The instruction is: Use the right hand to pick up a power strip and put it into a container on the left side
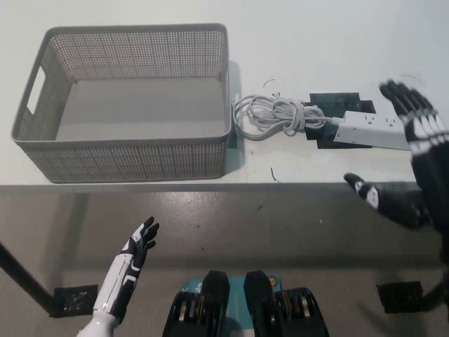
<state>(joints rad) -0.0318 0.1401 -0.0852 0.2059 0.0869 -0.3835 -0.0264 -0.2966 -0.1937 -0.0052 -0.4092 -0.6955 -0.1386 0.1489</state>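
- White left hand (140, 242) rests low at the near left, below the counter's front edge, fingers spread and holding nothing.
- Black right hand (410, 165) sits at the far right, reaching over the counter's front edge; its fingers are splayed apart and empty, with the fingertips (401, 93) over the right end of the power strip. They do not touch it.
- Bare floor shows between the two hands, in front of the counter.
- Pale counter (302, 31) runs the full width; its front edge lies just nearer than the basket's front wall, and bare surface lies behind the things and at the far right.
- One white power strip (365, 128) lies flat on the counter at the right, partly on a dark mat (337, 102).
- One coiled white cable (270, 116) lies between the strip and the basket, its loops just beside the basket's right wall.
- One grey mesh basket (126, 158) stands on the left part of the counter, with a handle slot in its left wall; nothing lies inside it.
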